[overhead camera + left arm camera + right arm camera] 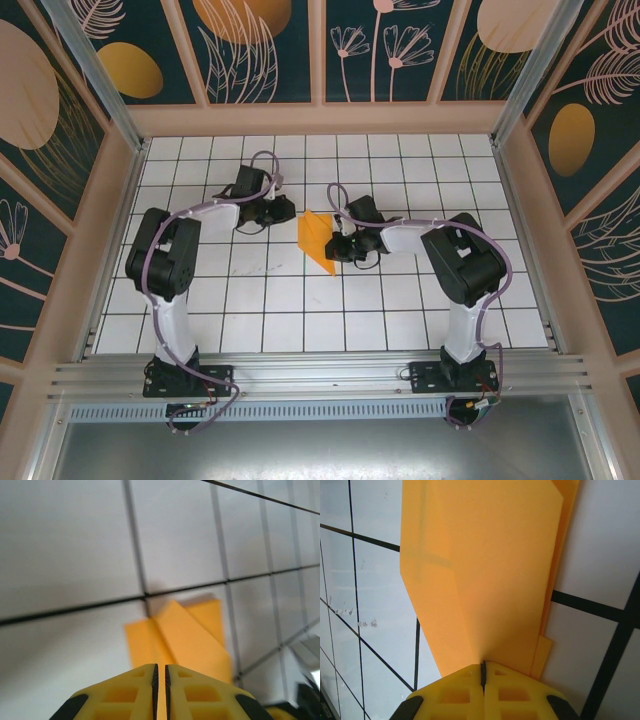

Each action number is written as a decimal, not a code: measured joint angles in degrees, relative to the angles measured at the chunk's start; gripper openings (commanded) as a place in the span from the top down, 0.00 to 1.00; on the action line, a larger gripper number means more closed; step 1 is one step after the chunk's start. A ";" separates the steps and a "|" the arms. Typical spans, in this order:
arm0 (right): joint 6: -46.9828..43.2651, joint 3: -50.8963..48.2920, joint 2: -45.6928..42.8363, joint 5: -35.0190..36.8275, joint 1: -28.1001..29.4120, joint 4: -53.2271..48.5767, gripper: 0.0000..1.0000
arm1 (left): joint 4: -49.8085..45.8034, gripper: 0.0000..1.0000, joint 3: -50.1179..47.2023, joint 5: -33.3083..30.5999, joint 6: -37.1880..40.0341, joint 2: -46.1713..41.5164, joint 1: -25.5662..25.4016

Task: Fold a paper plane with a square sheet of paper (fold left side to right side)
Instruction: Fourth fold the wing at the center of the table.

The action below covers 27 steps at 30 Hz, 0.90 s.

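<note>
Clamps the folded square sheet of paper point(318, 240) at tabletop point(400, 310) centre in fully closed right fingers point(455, 692), right arm point(455, 262) elbow-bent inward; holds left fingers point(127, 692) near-closed, empty, just beside it.

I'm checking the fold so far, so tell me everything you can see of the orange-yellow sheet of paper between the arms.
The orange-yellow sheet of paper looks thin, plain and matte. It is folded into a pointed wedge with overlapping layers and creases. It sits near the middle of the white gridded table. The right gripper is shut on one edge; the left gripper is close, contact unclear.
</note>
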 measured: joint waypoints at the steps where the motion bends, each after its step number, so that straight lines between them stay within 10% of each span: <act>1: 0.00 0.00 0.00 0.02 0.04 0.00 1.00 | 0.83 0.84 -1.16 0.66 -0.39 -1.20 -1.03; 27: -0.04 0.48 -0.11 1.03 0.42 -0.90 1.00 | 7.89 0.88 -4.59 6.38 -7.74 4.70 -9.68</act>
